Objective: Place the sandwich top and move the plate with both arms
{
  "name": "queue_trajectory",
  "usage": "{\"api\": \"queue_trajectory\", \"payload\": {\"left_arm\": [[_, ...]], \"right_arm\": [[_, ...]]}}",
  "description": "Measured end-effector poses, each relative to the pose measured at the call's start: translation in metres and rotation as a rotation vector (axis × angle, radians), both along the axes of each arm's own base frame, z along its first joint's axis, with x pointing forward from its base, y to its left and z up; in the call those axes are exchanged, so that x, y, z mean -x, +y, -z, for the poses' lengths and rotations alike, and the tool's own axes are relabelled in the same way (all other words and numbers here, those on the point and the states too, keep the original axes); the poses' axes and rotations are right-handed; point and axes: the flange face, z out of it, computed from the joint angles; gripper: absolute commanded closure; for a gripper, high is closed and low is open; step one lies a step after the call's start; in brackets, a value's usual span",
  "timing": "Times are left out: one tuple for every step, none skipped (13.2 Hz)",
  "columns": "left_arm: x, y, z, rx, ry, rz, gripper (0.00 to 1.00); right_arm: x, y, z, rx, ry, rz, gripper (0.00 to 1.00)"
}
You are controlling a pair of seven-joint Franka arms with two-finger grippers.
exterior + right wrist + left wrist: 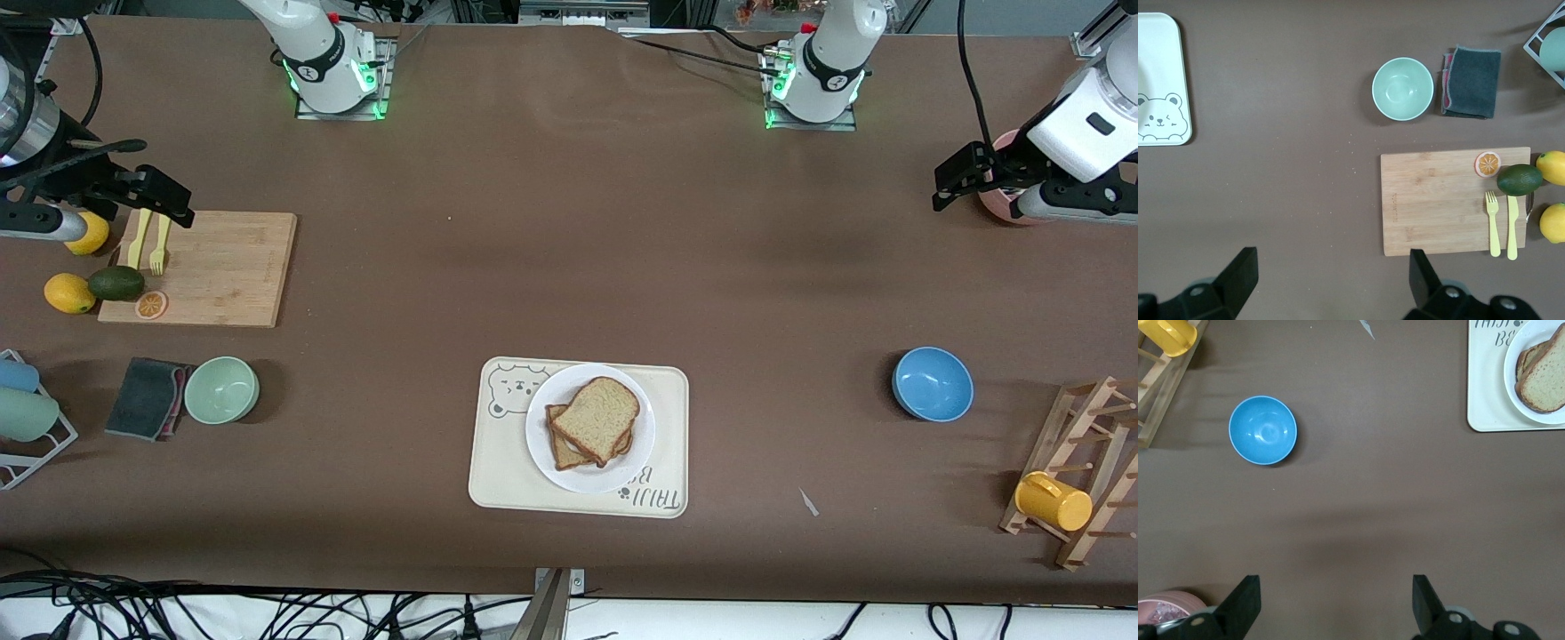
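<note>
The plain brown wholemeal bread slice (pixel 597 416) was seen lying atop another slice on the round white plate (pixel 549 462), which sat on the beige bear-printed tray (pixel 498 484) at the table's six o'clock. The left gripper (pixel 1336 603) and the right gripper (pixel 1333 277) were held wide open and empty, at three and nine o'clock.

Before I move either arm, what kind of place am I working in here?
Probably a mock kitchen table in a robot lab: a cutting board with fruit and cutlery, bowls, a mug rack, and a sandwich on a plate on a tray.
</note>
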Motion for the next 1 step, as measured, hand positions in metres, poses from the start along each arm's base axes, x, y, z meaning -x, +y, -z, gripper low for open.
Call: {"api": "queue_trajectory", "payload": {"left_arm": [[0.0002, 0.0002, 0.0002, 0.0, 0.002, 0.0, 0.0]], "right_arm": [[0.0, 0.0, 0.0, 0.0, 0.0, 0.0, 0.0]]}}
